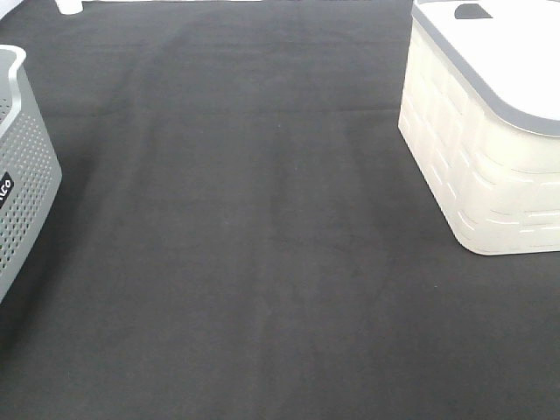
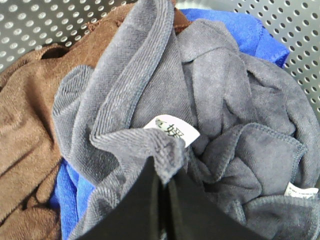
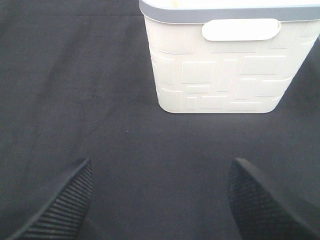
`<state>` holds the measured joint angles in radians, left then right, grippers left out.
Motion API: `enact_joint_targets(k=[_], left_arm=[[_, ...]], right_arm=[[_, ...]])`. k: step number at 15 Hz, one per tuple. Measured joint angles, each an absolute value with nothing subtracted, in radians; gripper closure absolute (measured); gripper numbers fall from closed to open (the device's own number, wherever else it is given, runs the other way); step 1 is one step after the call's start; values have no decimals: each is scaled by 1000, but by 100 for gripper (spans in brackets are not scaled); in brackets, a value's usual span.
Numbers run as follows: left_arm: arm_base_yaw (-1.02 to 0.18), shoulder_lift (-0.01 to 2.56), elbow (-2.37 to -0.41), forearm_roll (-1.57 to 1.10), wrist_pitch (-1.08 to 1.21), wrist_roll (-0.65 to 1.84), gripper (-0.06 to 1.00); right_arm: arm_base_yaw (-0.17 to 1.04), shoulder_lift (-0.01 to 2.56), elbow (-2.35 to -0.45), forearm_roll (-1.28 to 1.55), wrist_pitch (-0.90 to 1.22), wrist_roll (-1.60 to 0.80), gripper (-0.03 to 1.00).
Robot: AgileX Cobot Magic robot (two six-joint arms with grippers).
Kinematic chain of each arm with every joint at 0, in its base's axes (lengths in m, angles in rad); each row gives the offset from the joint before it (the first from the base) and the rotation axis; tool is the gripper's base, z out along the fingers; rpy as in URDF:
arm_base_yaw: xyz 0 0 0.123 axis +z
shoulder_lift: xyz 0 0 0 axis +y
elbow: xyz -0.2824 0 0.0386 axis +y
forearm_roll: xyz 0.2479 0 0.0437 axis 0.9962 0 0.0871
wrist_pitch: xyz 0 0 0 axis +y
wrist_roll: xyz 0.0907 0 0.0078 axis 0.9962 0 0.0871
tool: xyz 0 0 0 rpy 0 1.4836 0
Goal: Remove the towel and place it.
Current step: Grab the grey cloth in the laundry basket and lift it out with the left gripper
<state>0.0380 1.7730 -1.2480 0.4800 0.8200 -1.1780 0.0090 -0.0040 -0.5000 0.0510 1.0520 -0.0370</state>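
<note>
The grey-purple towel (image 2: 210, 100) lies crumpled in the grey perforated basket (image 2: 40, 20), with its white tag (image 2: 172, 131) facing up. My left gripper (image 2: 164, 172) is inside the basket, its black fingers (image 2: 135, 210) shut on a folded hem of the towel just below the tag. My right gripper (image 3: 160, 200) is open and empty, well above the black table cover and facing the white basket (image 3: 225, 65). Neither gripper shows in the exterior high view, where the towel is hidden.
A brown cloth (image 2: 30, 110) and a blue cloth (image 2: 235, 27) lie under and beside the towel. The grey basket (image 1: 22, 175) stands at the table's left edge. The white basket (image 1: 481, 149) stands at the back right. Black cloth (image 1: 262, 245) lies between them.
</note>
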Motion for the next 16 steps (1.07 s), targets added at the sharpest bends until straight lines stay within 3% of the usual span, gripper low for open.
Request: enact_joint_targets(k=[7, 16], left_arm=[[38, 1747, -1248, 501, 811, -1178, 94], [36, 1489, -1251, 556, 663, -1014, 94]], right_arm=[[9, -4, -500, 51, 1052, -37, 23], [9, -4, -500, 51, 1052, -37, 23]])
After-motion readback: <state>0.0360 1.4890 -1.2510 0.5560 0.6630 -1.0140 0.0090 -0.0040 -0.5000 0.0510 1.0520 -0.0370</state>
